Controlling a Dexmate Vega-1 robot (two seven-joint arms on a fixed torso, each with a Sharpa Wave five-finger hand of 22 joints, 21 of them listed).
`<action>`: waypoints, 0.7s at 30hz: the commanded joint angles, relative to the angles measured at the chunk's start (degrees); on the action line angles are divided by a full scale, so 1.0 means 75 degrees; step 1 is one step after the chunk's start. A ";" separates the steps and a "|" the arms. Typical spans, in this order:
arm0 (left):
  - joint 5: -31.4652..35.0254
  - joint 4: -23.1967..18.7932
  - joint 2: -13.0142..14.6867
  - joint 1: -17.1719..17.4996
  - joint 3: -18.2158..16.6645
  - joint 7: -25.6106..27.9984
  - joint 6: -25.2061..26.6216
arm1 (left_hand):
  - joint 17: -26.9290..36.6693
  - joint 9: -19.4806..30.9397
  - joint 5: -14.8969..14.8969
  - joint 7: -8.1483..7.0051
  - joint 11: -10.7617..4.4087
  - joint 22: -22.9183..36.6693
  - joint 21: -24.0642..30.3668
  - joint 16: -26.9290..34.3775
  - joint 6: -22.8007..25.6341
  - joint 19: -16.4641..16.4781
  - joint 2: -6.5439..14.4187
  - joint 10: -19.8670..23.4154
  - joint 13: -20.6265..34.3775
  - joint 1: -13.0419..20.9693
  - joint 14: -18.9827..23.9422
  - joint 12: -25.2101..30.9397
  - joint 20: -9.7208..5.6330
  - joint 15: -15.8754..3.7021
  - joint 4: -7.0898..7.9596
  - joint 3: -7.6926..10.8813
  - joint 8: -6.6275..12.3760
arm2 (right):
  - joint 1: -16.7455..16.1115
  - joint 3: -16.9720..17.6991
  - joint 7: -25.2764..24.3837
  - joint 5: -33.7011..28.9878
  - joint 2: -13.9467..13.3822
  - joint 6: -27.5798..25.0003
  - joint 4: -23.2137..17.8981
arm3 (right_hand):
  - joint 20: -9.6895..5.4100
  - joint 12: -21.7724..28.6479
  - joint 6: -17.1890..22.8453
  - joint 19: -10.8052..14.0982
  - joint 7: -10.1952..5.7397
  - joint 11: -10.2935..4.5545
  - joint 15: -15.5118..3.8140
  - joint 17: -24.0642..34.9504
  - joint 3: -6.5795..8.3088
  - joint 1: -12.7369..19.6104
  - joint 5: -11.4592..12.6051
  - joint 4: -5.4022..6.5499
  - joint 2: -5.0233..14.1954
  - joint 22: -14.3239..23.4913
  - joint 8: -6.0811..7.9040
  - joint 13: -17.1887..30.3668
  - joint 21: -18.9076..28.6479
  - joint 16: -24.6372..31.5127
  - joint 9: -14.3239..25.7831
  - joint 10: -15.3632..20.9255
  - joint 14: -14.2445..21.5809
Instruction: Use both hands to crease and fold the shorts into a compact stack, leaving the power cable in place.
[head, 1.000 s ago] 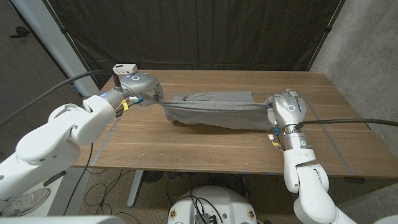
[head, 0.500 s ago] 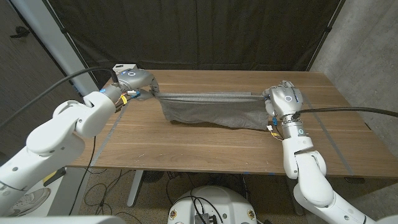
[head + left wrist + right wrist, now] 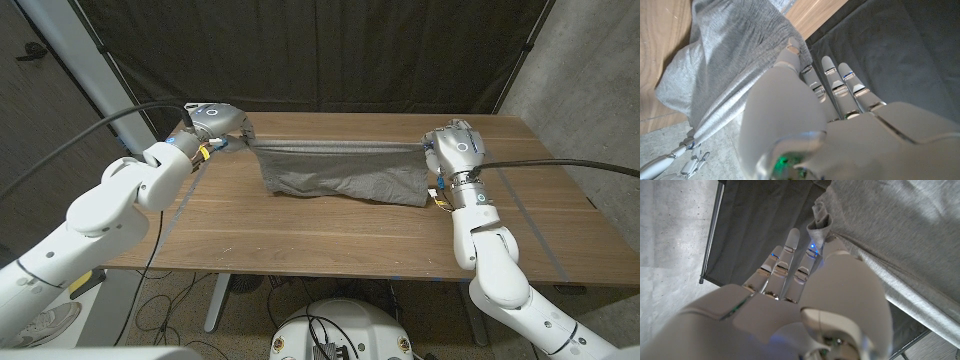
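Shorts [image 3: 340, 172] of grey cloth hang stretched between the two hands over the far half of the wooden tabletop [image 3: 300, 235], the top edge pulled into a taut, nearly straight line and the rest sagging below it, the lower hem apparently touching the wood. Nearest the camera, both white arms come in from the bottom corners and reach out across the tabletop. The right hand [image 3: 452, 150] grips the right end of the top edge; in the right wrist view a bunched corner of the cloth [image 3: 821, 222] is pinched between the thumb and the fingers [image 3: 790, 245], the other fingers lying straight alongside. The left hand [image 3: 218, 124] holds the opposite end at the far left of the tabletop; the left wrist view shows the fabric [image 3: 735, 55] clamped under the thumb against the fingers [image 3: 832, 75]. Beyond the far edge of the tabletop hangs a dark curtain [image 3: 320, 50].
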 commanded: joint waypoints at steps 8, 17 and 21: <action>-0.0052 0.0602 0.0139 -0.0963 0.1214 0.1481 0.0169 | 0.0035 0.0026 -0.0005 0.0001 -0.0491 0.0016 0.0108 -0.0023 0.0085 0.0107 0.0036 0.0652 0.0962 0.0082 0.0058 0.0218 -0.0027 -0.1345 0.0015 -0.0054 -0.0038 | 0.1211 -0.0460 -0.0147 0.0690 -0.0103 0.0251 0.0823 | -0.0286 0.0071 0.0042 -0.0037 -0.0042 -0.0044 -0.1239 0.0057 -0.0028 0.0090 0.0034 0.0023 0.0002 0.0009 0.0028 0.0061 0.0049 -0.0049 0.0029 -0.0007 0.0109; 0.0106 0.0889 0.0207 -0.1598 0.1892 0.1390 0.0484 | 0.0030 0.0026 -0.0004 -0.0002 -0.0494 0.0017 0.0142 -0.0030 0.0088 0.0101 0.0029 0.0666 0.0965 0.0088 0.0066 0.0211 -0.0036 -0.1345 0.0014 -0.0070 -0.0080 | 0.1933 -0.0790 -0.0213 0.0918 -0.0041 0.0333 0.1398 | -0.0284 0.0092 0.0052 -0.0041 -0.0043 -0.0030 -0.1237 0.0089 -0.0047 0.0108 0.0039 0.0031 0.0005 0.0008 0.0022 0.0091 0.0065 -0.0081 0.0028 0.0008 0.0121; 0.0331 0.1083 0.0166 -0.1900 0.2242 0.1468 0.0634 | 0.0029 0.0026 -0.0003 -0.0003 -0.0493 0.0017 0.0153 -0.0031 0.0095 0.0101 0.0029 0.0646 0.0960 0.0090 0.0072 0.0195 -0.0039 -0.1345 0.0015 -0.0075 -0.0091 | 0.2231 -0.0938 -0.0219 0.1041 -0.0046 0.0399 0.1631 | -0.0284 0.0099 0.0055 -0.0046 -0.0043 -0.0020 -0.1234 0.0105 -0.0061 0.0111 0.0041 0.0040 0.0006 0.0007 0.0011 0.0107 0.0073 -0.0104 0.0018 0.0007 0.0121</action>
